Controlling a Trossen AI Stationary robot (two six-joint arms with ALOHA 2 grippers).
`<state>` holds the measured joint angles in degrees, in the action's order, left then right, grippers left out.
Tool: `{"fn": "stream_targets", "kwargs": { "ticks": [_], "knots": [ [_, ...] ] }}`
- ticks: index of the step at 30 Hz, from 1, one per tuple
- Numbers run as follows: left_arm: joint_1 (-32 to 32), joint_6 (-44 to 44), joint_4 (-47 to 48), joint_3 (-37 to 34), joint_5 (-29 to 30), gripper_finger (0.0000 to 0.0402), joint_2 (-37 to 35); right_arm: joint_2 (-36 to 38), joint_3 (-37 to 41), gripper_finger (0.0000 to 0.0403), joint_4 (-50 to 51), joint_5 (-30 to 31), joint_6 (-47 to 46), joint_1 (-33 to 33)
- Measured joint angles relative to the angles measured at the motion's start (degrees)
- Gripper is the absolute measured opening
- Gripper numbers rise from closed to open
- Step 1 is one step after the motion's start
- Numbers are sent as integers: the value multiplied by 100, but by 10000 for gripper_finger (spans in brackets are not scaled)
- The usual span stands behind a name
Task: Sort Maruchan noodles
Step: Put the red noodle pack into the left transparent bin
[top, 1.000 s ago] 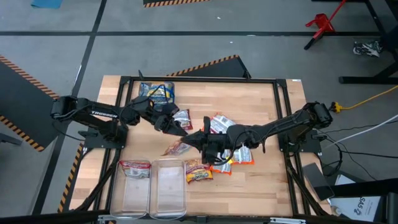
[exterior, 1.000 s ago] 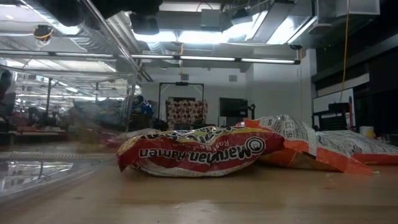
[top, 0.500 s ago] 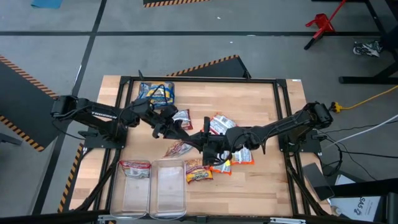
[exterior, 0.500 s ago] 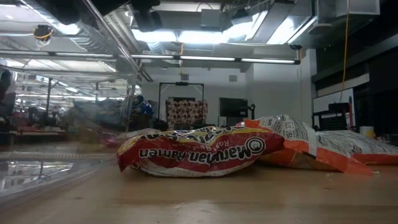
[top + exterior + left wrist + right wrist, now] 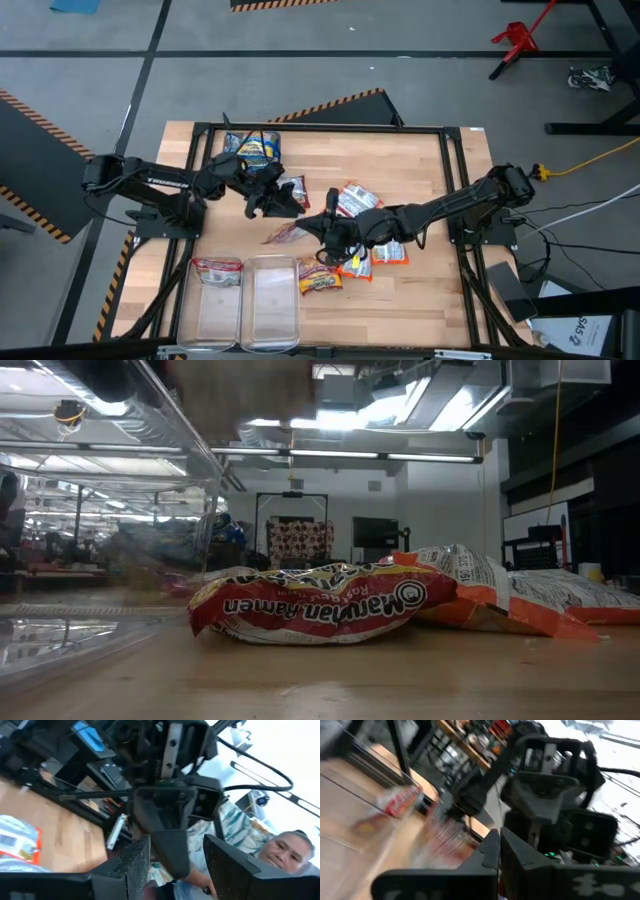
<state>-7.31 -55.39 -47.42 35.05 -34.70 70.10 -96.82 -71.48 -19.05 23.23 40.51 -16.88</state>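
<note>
A: Where are the Maruchan noodles [image 5: 352, 200] seen?
B: Scattered mid-frame; one packet [image 5: 217, 270] lies in a clear bin [image 5: 216, 310], lower left.
A: The grippers?
B: The left gripper [image 5: 283, 205] is parted, empty; the right gripper [image 5: 329, 228] is closed, nothing visibly held.

Table [image 5: 420, 150] at centre, arms entering from both sides. Left pincer [image 5: 285, 205] and right pincer [image 5: 327, 228] near each other at table's middle. Loose packets [image 5: 352, 198] behind right pincer; more [image 5: 385, 255] beside it. Packet pile [image 5: 252, 149] at far left edge. Two bins [image 5: 250, 310] side by side at near edge; one packet [image 5: 217, 270] in left bin, another [image 5: 318, 279] on table just right of bins.
</note>
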Motion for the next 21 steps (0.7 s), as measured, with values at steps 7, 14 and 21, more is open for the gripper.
{"fn": "stream_targets", "kwargs": {
  "ticks": [7,14,21],
  "knots": [
    [-205,72,69,0,-82,179,3,11,-8,0,130,514,61,7],
    [-203,635,1715,0,-13,179,1,53,-7,4,1107,674,-13,49],
    [-258,1280,3990,-2,1036,179,8,114,-13,90,3100,38,-1618,426]
  ]
}}
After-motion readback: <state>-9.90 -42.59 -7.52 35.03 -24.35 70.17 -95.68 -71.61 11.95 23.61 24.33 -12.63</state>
